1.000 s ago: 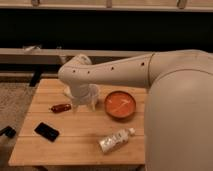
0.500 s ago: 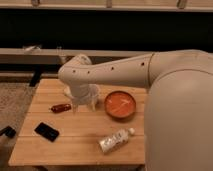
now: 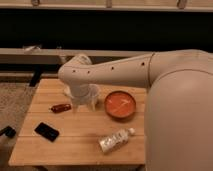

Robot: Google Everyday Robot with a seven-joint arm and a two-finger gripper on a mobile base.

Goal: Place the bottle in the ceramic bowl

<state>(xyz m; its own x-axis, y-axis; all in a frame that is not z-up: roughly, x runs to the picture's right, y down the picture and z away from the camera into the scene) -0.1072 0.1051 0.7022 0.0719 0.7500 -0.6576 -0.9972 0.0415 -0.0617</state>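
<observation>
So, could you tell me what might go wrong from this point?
The small clear crinkly plastic bottle lies on its side near the front edge of the wooden table; a clumsy touch could roll it off. The hand hangs farther back, beside the shallow orange-red ceramic bowl, so reaching for the bottle may bump the bowl. The bottle looks nearly bowl-wide, so it might tip out.

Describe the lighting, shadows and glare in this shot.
Camera view: warm, dim light on the table, with a near-black background behind it. The ceramic bowl shows pale streaks on its glossy inside, perhaps glare. The bottle glints faintly. The gripper, low over the table beside the bowl, sits shaded under the arm.
</observation>
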